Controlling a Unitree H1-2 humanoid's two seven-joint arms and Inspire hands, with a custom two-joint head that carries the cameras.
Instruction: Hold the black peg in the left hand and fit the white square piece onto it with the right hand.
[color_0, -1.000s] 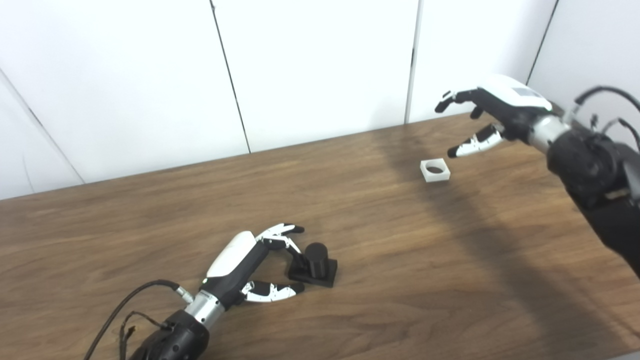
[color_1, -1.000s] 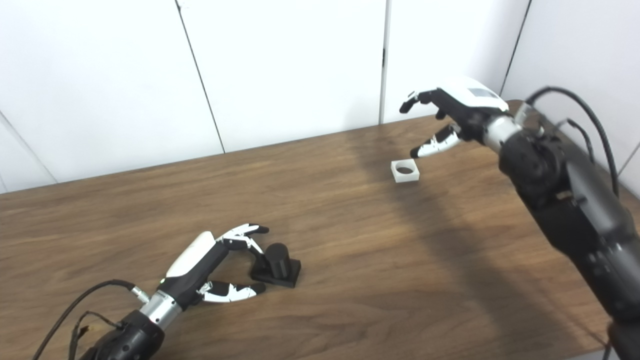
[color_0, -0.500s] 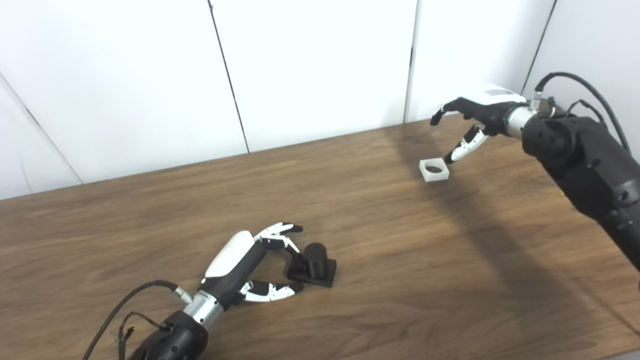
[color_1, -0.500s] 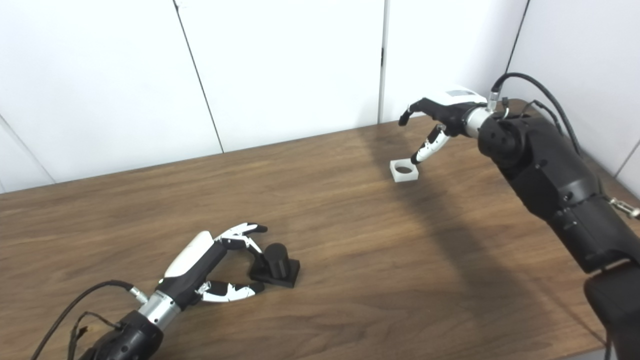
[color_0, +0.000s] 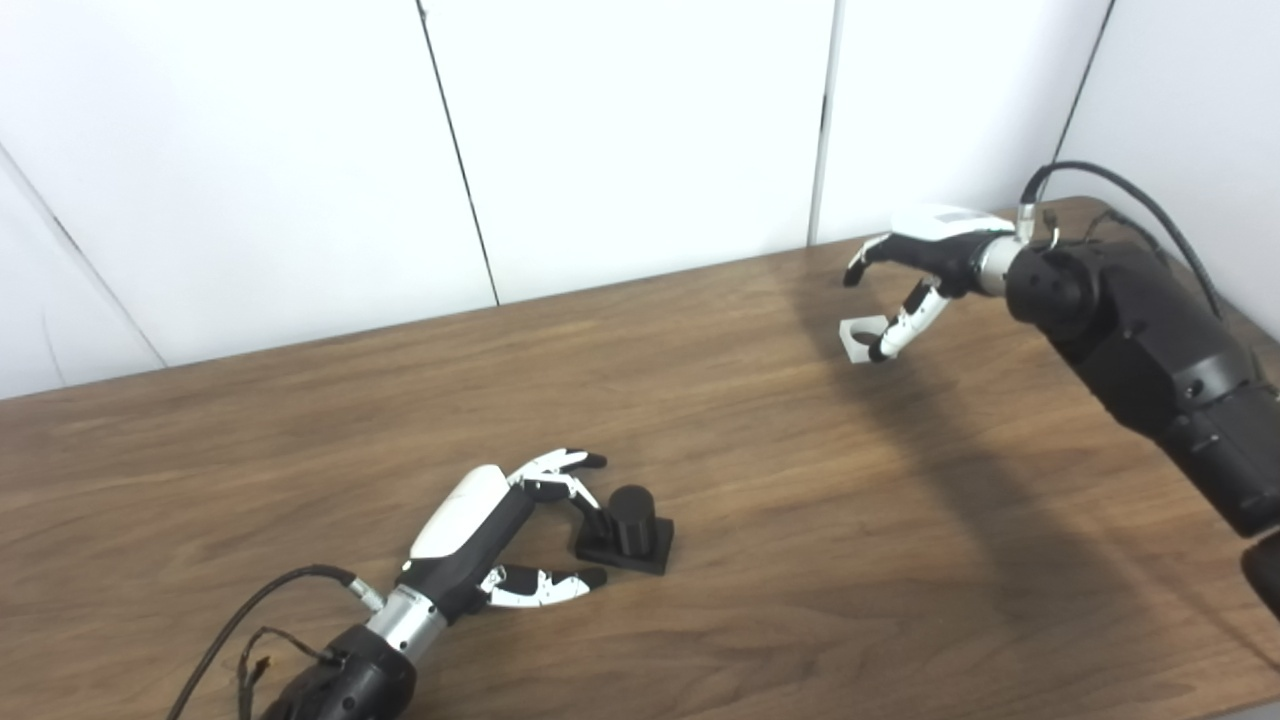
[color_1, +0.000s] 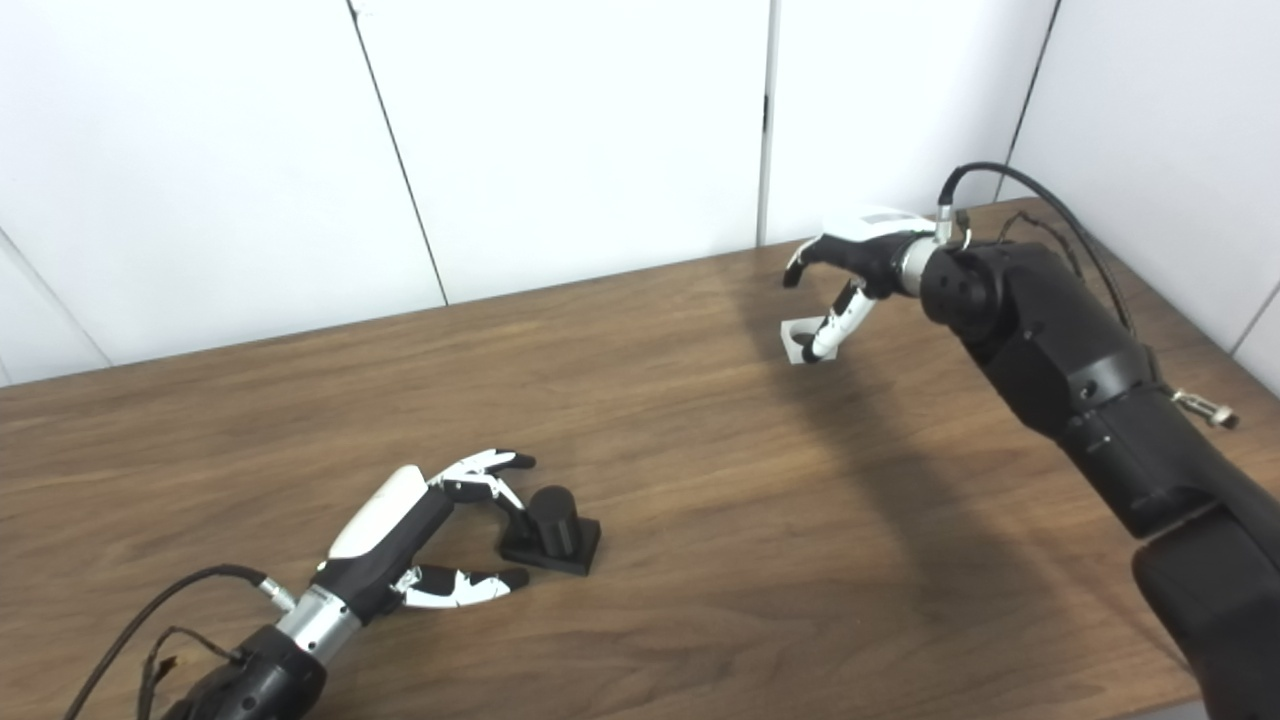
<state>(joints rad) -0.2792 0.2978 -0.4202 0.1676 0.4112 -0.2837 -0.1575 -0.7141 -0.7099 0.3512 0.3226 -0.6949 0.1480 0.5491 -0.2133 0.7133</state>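
Observation:
The black peg (color_0: 630, 520), a short cylinder on a square black base, stands on the wooden table (color_0: 760, 520) near the front. My left hand (color_0: 490, 530) lies open just left of it, fingers spread toward the base, thumb low along the table. The white square piece (color_0: 860, 340) with a round hole lies far back on the right. My right hand (color_0: 915, 270) hovers over it, open, thumb (color_0: 898, 325) down across its near right side and fingers (color_0: 858, 268) curled above its far edge. Part of the piece is hidden by the thumb.
White wall panels (color_0: 640, 140) rise right behind the table's far edge. The bulky black right forearm (color_0: 1140, 340) reaches across the right side of the table. A cable (color_0: 260, 610) trails from the left wrist.
My right hand has dropped and moved left over the white piece, its thumb now crossing the piece. The left hand and the peg have stayed put.

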